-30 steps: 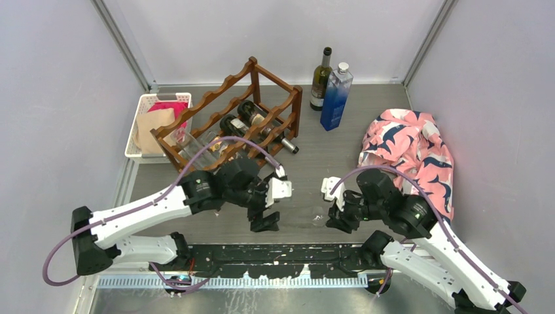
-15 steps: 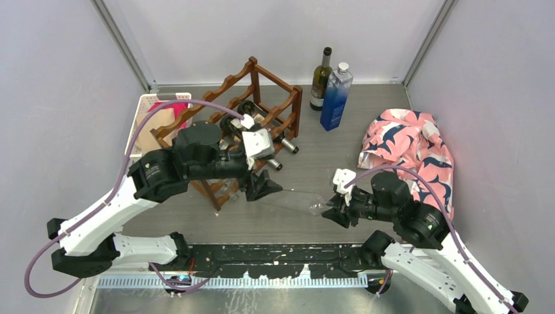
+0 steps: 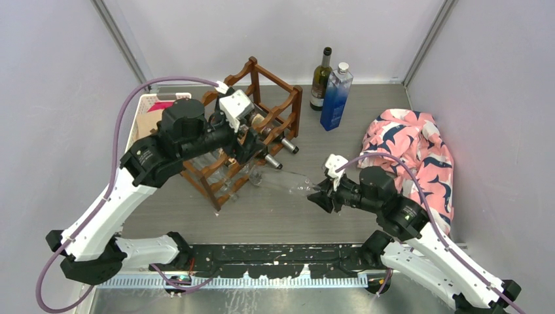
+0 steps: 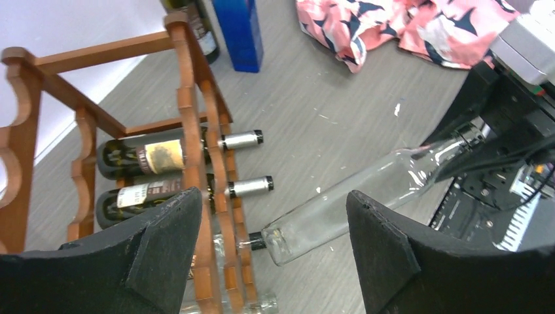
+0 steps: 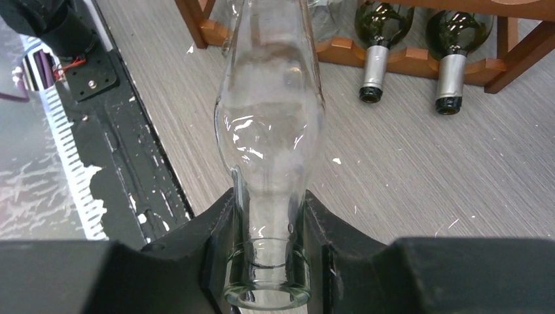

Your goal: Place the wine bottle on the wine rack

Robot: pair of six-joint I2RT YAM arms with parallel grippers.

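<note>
Right wrist view gives you the clearest look at the grip: your right fingers (image 5: 213,242) are clamped on the neck of the clear glass wine bottle (image 5: 271,131), one on each side just below the mouth. The bottle stretches away from them, nearly level over the grey worktop (image 5: 419,163), with its base pointing at the wine rack (image 5: 340,49).

From the top external view, the wine bottle (image 3: 288,183) lies between your two arms. Its base is just beside the middle of the front side of the wine rack (image 3: 275,111); you cannot tell whether glass touches wood. It is not yet resting in any cradle of the rack.

Your left fingers (image 4: 386,248) stand wide apart and hold nothing. They hang above the front of the rack, and in the left wrist view the bottle's base shows in the gap between them.

Two dark bottles (image 4: 150,157) lie side by side in the rack, capped necks poking out past the front rail.

At the back of the worktop a green bottle (image 3: 321,78) and a blue bottle (image 3: 336,98) stand upright just beside each other. A pink cloth (image 3: 409,150) lies crumpled on the right, and a white basket (image 3: 141,111) sits left of the rack, partly hidden by your left arm.
</note>
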